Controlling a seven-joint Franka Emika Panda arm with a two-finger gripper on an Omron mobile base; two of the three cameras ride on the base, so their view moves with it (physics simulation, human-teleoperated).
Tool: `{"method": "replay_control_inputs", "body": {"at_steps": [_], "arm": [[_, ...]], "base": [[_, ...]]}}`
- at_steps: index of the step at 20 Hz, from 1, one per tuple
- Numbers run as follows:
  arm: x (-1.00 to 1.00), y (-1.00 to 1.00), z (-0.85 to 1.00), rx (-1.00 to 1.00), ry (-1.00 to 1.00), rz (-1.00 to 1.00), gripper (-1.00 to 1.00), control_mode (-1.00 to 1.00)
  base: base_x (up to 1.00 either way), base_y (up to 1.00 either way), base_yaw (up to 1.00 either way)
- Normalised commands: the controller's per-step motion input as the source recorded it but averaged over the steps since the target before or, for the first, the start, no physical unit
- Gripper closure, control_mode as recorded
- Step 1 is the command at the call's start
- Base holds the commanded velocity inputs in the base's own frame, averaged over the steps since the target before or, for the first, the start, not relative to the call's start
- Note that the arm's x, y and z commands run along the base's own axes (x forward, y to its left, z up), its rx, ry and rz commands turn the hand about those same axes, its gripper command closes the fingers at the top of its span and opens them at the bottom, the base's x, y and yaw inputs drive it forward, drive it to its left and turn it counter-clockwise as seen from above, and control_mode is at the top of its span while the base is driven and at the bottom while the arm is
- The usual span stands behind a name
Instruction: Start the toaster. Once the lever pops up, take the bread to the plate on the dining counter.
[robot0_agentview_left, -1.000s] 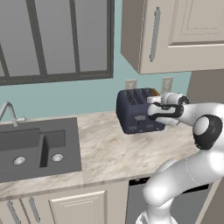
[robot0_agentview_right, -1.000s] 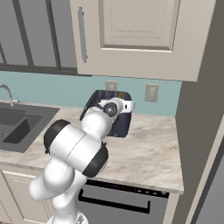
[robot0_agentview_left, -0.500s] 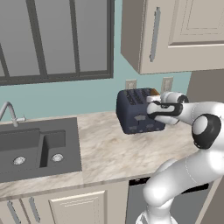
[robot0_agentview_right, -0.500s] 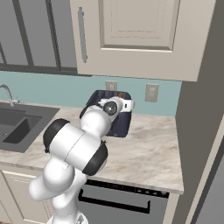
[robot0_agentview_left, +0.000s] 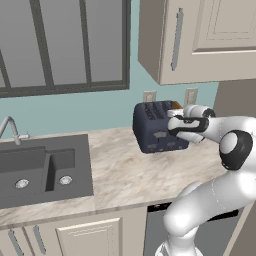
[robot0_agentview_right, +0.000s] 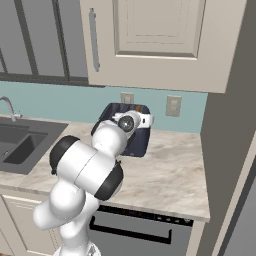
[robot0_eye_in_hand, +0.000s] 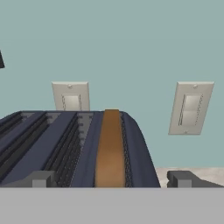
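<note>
Bread (robot0_eye_in_hand: 110, 148): seated in toaster's (robot0_agentview_left: 159, 126) outermost slot, ready for toasting
Gripper (robot0_agentview_left: 172, 120): jaws wide apart, holding nothing, at toaster's top edge
Toaster: on surface (robot0_agentview_left: 125, 170) by wall

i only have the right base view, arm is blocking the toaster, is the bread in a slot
Observer: Yes. The hand view shows the bread edge-on in the toaster's rightmost slot; the other slots look empty.
Operator: where's the gripper
Observer: In the left base view the gripper sits at the toaster's right end, level with its top.
Operator: open or shut
Observer: Open. In the hand view its fingertips stand wide apart, either side of the bread slot, holding nothing.
</note>
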Motion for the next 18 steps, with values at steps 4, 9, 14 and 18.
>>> {"method": "replay_control_inputs", "body": {"at_steps": [4,9,14,18], "arm": [[0.0,0.0,0.0,0.0,0.0,0.0,-1.0,-1.0],[0.0,0.0,0.0,0.0,0.0,0.0,-1.0,-1.0],[0.05,0.0,0.0,0.0,0.0,0.0,1.0,-1.0],[0.04,0.0,0.0,0.0,0.0,0.0,1.0,-1.0]], "base": [[0.0,0.0,0.0],[0.0,0.0,0.0],[0.0,0.0,0.0],[0.0,0.0,0.0]]}}
